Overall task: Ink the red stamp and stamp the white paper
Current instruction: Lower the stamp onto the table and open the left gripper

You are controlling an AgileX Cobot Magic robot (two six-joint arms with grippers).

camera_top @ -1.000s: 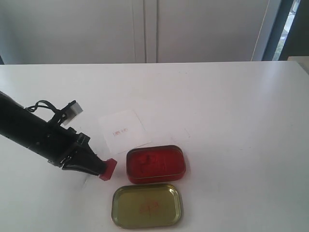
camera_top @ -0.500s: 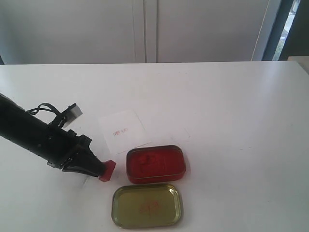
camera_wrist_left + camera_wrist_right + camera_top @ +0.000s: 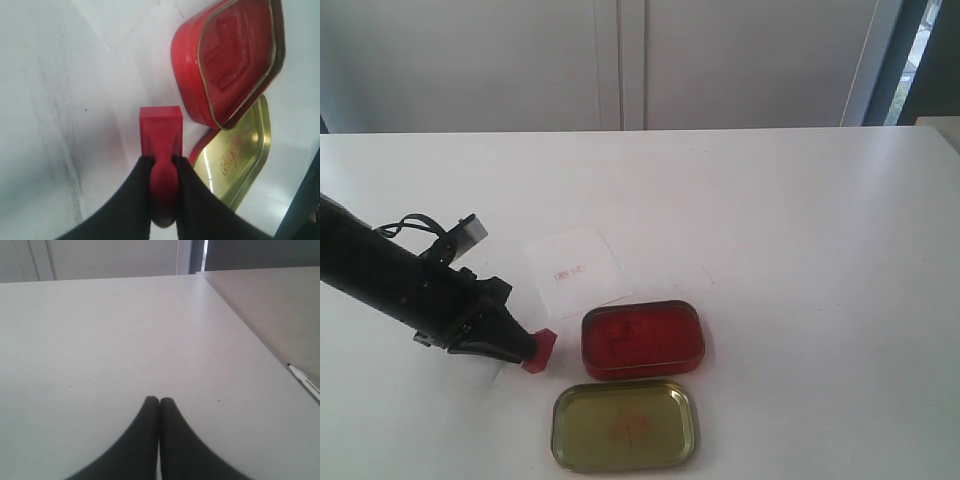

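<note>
The small red stamp is low over the table, left of the red ink-pad tin. My left gripper is shut on its knob handle, the block base pointing away from the fingers. The white paper, a small square with a tiny red mark, lies flat just behind the stamp and the tin. My right gripper is shut with nothing in it, over bare table; it does not show in the exterior view.
The tin's gold lid lies open side up in front of the ink pad, near the table's front edge. A pen lies on a neighbouring surface past the table's edge in the right wrist view.
The left gripper with the stamp has hardly moved. Paper, tin and lid have not moved.
</note>
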